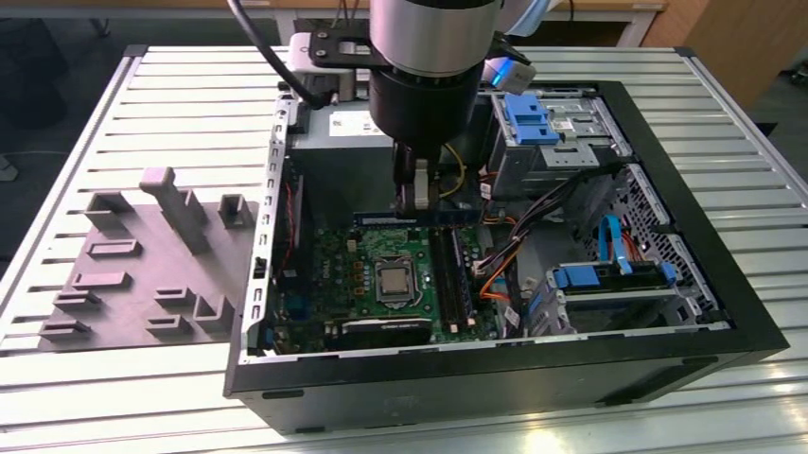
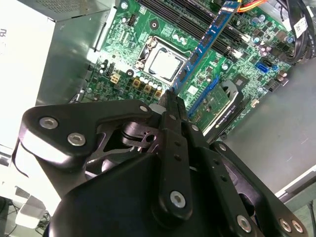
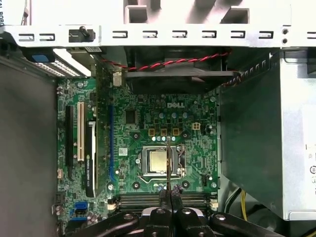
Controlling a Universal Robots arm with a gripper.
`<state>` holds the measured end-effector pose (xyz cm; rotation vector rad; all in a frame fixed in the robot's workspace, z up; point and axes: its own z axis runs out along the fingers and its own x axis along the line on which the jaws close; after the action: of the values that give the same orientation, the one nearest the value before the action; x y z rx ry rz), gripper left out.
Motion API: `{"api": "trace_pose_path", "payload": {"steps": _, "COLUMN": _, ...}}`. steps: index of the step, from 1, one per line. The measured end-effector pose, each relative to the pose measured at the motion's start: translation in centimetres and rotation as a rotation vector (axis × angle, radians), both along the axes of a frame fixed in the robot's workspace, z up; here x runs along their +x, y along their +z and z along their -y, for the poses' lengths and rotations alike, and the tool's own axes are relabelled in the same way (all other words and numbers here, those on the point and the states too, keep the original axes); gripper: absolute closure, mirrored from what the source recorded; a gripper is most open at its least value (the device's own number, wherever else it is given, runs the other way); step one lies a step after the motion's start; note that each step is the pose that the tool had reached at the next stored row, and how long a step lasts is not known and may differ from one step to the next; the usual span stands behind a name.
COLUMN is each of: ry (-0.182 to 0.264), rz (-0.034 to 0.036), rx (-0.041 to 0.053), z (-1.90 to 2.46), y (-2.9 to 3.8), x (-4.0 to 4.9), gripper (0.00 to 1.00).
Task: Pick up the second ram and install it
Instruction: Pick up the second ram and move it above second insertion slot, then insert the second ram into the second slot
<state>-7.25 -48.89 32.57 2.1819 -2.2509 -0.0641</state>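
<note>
The second ram (image 1: 436, 217) is a long thin blue-black strip held level above the green motherboard (image 1: 347, 274), inside the open computer case. My gripper (image 1: 417, 203) hangs straight down and is shut on the strip near its middle. In the second wrist view the ram (image 2: 207, 42) runs away from the gripper (image 2: 171, 96) past the silver processor (image 2: 165, 64). The first wrist view shows the ram (image 3: 168, 158) edge-on as a thin line between the fingertips (image 3: 163, 195), above the long black slots (image 3: 138, 200). Those slots (image 1: 452, 284) lie just towards the exterior view's right of the processor.
The black case rim (image 1: 505, 364) surrounds the work area. A grey power supply (image 1: 341, 156), blue drive bays (image 1: 531, 118) and loose cables (image 1: 505, 255) crowd the interior. A grey fixture with uprights (image 1: 165, 255) sits on the slatted table at the exterior view's left.
</note>
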Motion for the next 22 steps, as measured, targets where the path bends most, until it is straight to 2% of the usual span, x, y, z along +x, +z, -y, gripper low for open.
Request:
{"api": "trace_pose_path", "payload": {"steps": 14, "ry": 0.000, "rz": 0.0000, "rx": 0.0000, "z": 0.00, "y": -0.08, "x": 0.01, "gripper": 0.88}}
{"api": "trace_pose_path", "payload": {"steps": 22, "ry": -0.046, "rz": 0.0000, "rx": 0.0001, "z": 0.00, "y": -0.11, "x": 0.01, "gripper": 0.88}}
